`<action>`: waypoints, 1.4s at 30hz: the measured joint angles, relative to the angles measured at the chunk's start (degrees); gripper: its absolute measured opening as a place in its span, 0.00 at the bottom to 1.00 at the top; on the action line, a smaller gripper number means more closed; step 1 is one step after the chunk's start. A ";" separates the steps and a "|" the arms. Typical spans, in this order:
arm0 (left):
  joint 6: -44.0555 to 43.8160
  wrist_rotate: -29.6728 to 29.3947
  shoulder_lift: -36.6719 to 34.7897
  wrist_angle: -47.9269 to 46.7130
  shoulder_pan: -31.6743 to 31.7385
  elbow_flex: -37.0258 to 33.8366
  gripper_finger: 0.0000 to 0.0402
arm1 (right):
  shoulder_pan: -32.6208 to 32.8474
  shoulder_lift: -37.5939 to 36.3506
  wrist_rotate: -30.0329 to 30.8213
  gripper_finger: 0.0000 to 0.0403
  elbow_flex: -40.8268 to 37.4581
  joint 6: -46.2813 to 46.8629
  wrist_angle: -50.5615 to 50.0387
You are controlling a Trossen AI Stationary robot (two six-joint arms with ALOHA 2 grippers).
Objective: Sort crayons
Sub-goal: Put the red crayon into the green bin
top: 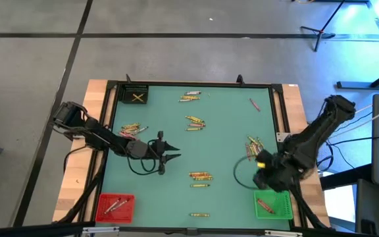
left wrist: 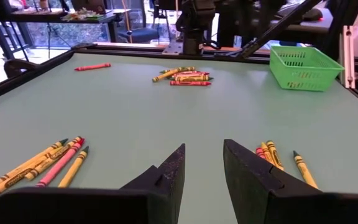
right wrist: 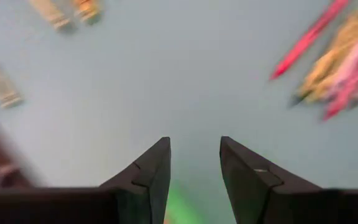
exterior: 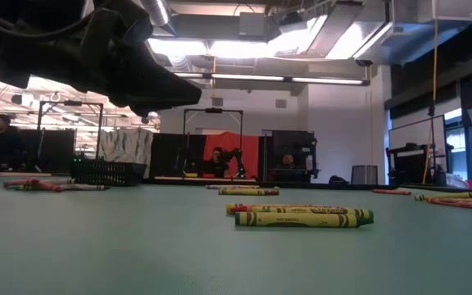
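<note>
Crayons lie flat on the green mat in loose clusters: at mid-table [top: 201, 176], near the front edge [top: 199, 214], far middle [top: 195, 123], left [top: 131, 128] and right [top: 254, 145]. My left gripper [top: 171, 155] hovers open over the mat's left half, nearly level, with nothing between its fingers [left wrist: 201, 180]. Crayons [left wrist: 42, 165] lie on either side ahead of it. My right gripper [top: 264, 166] points steeply down, open and empty [right wrist: 194, 165], just beyond the green bin [top: 273, 205]. A pink crayon [right wrist: 309, 34] and a cluster [right wrist: 347, 56] lie ahead of it.
A red bin [top: 115, 207] with crayons stands at the near left corner. The green bin at the near right holds a crayon. A black bin [top: 137, 97] at the far left has a yellow X marked on it. A dark frame [top: 110, 118] borders the mat.
</note>
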 joint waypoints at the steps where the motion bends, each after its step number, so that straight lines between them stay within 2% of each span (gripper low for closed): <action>1: 0.00 -0.03 0.00 0.00 0.05 0.00 0.23 | -2.36 0.00 0.05 0.33 0.00 -2.62 -1.39; 7: 0.00 -0.05 0.00 -0.02 0.19 0.02 0.23 | -17.90 0.00 -0.29 0.38 0.00 -18.30 -6.34; 15: 0.02 -0.03 0.00 -0.04 0.19 0.04 0.23 | -41.22 0.00 -2.85 0.59 -0.02 -40.21 -9.35; 18: 0.02 -0.03 0.00 -0.04 0.19 0.04 0.23 | -49.72 0.00 -2.95 0.64 -0.02 -48.12 -9.21; 24: 0.04 -0.03 0.00 -0.07 0.19 0.04 0.23 | -65.94 0.00 -3.25 0.62 -0.02 -61.36 -5.98; 31: 0.46 -0.31 0.00 -0.07 0.19 0.07 0.23 | -81.10 1.04 -8.45 0.57 -0.02 -73.28 2.10; 36: 0.44 -0.31 0.00 -0.09 0.19 0.07 0.23 | -89.14 3.77 -9.07 0.54 -0.04 -78.34 6.19; 42: 0.40 -0.29 0.00 -0.20 0.19 0.07 0.23 | -94.52 9.26 -9.10 0.52 -0.04 -83.12 11.18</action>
